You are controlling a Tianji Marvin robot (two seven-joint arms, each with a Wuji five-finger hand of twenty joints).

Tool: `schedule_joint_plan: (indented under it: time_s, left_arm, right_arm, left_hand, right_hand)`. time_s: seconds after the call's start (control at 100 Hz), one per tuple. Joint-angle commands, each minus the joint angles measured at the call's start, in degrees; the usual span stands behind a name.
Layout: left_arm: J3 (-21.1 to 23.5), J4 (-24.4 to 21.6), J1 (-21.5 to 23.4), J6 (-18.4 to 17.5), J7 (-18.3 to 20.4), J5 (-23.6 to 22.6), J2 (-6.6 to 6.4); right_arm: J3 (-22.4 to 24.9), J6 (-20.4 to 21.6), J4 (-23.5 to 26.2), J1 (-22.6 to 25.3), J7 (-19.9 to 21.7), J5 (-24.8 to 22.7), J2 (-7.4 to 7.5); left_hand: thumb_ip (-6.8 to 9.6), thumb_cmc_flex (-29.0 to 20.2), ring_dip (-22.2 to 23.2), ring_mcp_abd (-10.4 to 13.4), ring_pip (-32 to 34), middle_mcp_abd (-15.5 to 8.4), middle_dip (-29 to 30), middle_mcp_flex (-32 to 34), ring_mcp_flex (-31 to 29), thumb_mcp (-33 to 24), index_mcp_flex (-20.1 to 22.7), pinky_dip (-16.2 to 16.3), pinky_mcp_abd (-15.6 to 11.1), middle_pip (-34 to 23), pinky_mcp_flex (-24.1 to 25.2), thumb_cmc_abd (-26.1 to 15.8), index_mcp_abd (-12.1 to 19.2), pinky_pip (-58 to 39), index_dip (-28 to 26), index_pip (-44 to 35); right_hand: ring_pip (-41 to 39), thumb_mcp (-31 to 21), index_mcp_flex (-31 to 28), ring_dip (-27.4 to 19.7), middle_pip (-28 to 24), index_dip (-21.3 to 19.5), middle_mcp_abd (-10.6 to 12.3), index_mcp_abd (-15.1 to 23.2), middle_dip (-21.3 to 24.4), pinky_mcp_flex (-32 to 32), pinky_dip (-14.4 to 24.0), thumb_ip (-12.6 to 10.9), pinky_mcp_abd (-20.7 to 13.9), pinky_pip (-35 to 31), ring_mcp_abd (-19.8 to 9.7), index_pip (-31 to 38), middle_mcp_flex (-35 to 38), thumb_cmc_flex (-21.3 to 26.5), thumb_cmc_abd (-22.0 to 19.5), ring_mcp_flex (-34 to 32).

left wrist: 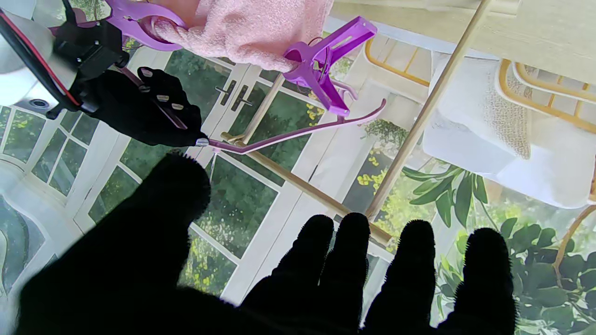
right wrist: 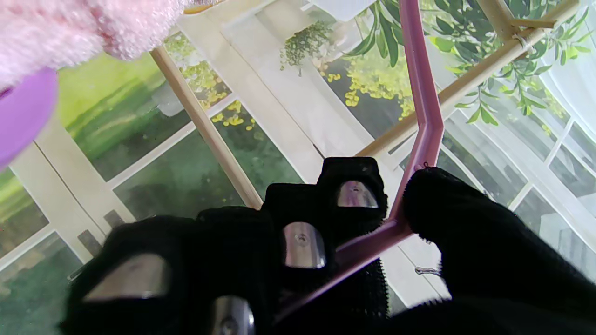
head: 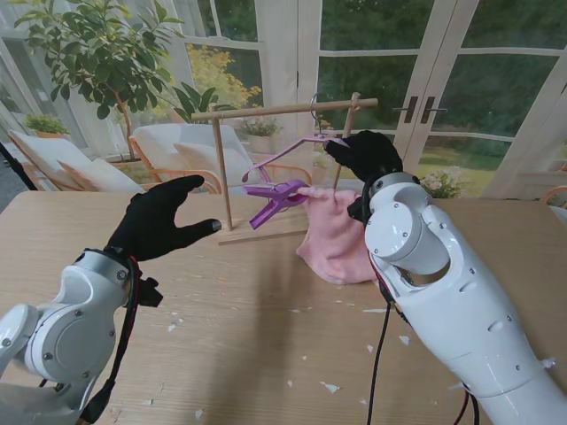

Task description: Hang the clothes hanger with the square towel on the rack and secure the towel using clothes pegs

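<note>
While right hand (head: 365, 152) grips hanger (head: 285, 156), left hand (head: 159, 217) hovers, fingers spread.

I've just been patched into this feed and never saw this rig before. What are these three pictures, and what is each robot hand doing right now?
The wide picture looks down from the robot's stand; the other two come from wrist cameras and appear upside down. The black-gloved right robot hand grips the pink plastic clothes hanger beside the wooden rack. A pink square towel droops from the hanger above the wooden table, with a purple clothes peg clipped on it. The left robot hand is open, holding nothing.
</note>
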State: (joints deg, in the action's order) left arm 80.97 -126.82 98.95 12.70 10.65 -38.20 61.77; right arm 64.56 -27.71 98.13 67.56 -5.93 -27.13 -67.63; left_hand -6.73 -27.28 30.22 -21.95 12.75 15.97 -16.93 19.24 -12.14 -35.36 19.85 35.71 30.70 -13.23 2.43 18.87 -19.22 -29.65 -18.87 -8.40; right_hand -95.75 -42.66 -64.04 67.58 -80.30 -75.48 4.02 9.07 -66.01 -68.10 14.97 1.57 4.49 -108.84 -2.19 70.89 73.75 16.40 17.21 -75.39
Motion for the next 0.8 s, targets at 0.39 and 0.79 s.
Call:
schedule_joint_plan:
  time_s: [0.39,0.79]
  left_arm:
    - [-0.11,0.63,0.33,-0.52,1.21,3.68,0.20]
    - [-0.35,1.04,2.24,-1.81,-0.80,4.19,0.53]
  right_arm:
    - [-2.89,2.55,-10.64,-8.25,0.37,5.47,-1.65]
    - [-6.00,5.05,-19.45,-13.32,-1.52,11.05,-3.66]
  left_hand:
    - [1.61,0.45,-0.23,1.96,-3.00,0.03,1.21,-1.57,2.37,-1.25,0.85,0.64,-1.91,1.64,0.25,0.53,2.10,6.82,0.60,1.86]
    - [1.95,-0.25,-0.60,2.29,-4.49,-0.22,1.36,-1.96,2.98,-0.01,0.58,2.99,-2.10,1.84,-0.87,0.02,2.93,13.41,0.71,1.32]
  right_hand:
    - [-9.44,-5.30,-6.68,3.38,-2.87,-1.40,-1.42,2.92,-0.47,-3.74,57.00,-6.01,-10.68,-11.13,-4.61,0.82,6.27,0.28,-5.85,0.06]
    - [-9.44,-5.44,-6.72,3.34,-2.84,-1.45,-1.42,3.06,-0.53,-3.72,57.04,-5.75,-10.46,-11.13,-4.39,0.78,6.28,0.16,-5.77,0.07]
